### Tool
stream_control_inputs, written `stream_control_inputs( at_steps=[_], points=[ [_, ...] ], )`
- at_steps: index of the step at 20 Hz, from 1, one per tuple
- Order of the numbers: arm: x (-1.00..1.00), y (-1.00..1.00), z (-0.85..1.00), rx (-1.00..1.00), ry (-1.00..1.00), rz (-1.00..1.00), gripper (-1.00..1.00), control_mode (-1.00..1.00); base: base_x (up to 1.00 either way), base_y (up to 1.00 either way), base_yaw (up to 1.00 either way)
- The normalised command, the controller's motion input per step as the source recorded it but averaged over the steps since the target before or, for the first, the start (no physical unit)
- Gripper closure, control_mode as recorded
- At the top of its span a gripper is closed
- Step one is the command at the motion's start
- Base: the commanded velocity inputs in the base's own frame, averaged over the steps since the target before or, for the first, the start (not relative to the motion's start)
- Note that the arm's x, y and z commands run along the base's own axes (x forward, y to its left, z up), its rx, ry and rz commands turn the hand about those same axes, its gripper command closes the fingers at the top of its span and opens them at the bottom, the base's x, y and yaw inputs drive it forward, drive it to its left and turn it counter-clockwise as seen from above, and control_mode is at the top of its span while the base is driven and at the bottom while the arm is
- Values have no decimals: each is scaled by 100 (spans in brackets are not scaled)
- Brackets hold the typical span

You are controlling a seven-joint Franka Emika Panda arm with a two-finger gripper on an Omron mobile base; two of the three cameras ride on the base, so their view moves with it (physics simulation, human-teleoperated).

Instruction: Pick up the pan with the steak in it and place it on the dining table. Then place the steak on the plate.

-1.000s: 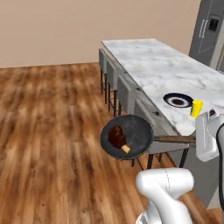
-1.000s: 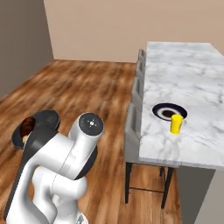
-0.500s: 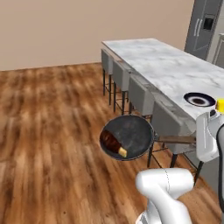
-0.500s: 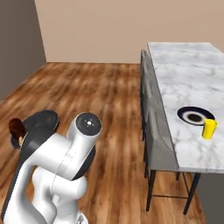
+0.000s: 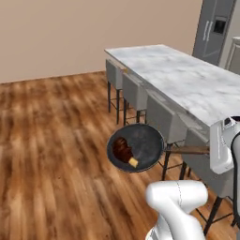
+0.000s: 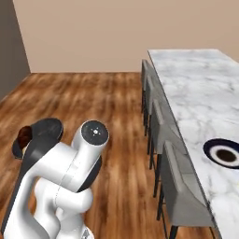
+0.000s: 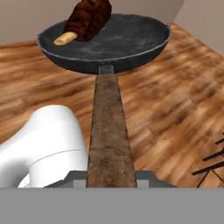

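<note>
The dark round pan (image 5: 140,145) hangs level in the air over the wooden floor, beside the chairs. The reddish-brown steak (image 5: 123,149) lies in it near the left rim, pale bone end outward. The brown handle (image 5: 190,150) runs right into my gripper (image 5: 212,150), which is shut on its end. In the hand view the handle (image 7: 109,131) leads up to the pan (image 7: 118,43) with the steak (image 7: 89,17) at its far left. The dining table (image 5: 183,84) stretches along the right. The blue-rimmed plate (image 6: 225,154) sits on the table (image 6: 196,88) near its left edge.
Grey chairs (image 5: 161,117) line the table's near side, just right of the pan. A steel fridge (image 5: 213,30) stands at the back right. Open wooden floor (image 5: 51,140) spreads to the left, up to a beige wall. My own arm (image 6: 70,163) hides part of the pan (image 6: 44,130).
Both base views have shifted, so the base has moved along the table; the plate slid right and the yellow cup left view. The pan stays held, the steak still inside.
</note>
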Motion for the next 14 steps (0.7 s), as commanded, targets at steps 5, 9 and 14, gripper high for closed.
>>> stream_control_inputs(
  at_steps=[5,9,14],
  points=[
    [0,0,0,0,0,0,100,100,100,51,-20],
    [0,0,0,0,0,0,100,100,100,50,-21],
    [0,0,0,0,0,0,100,100,93,50,-25]
  ],
)
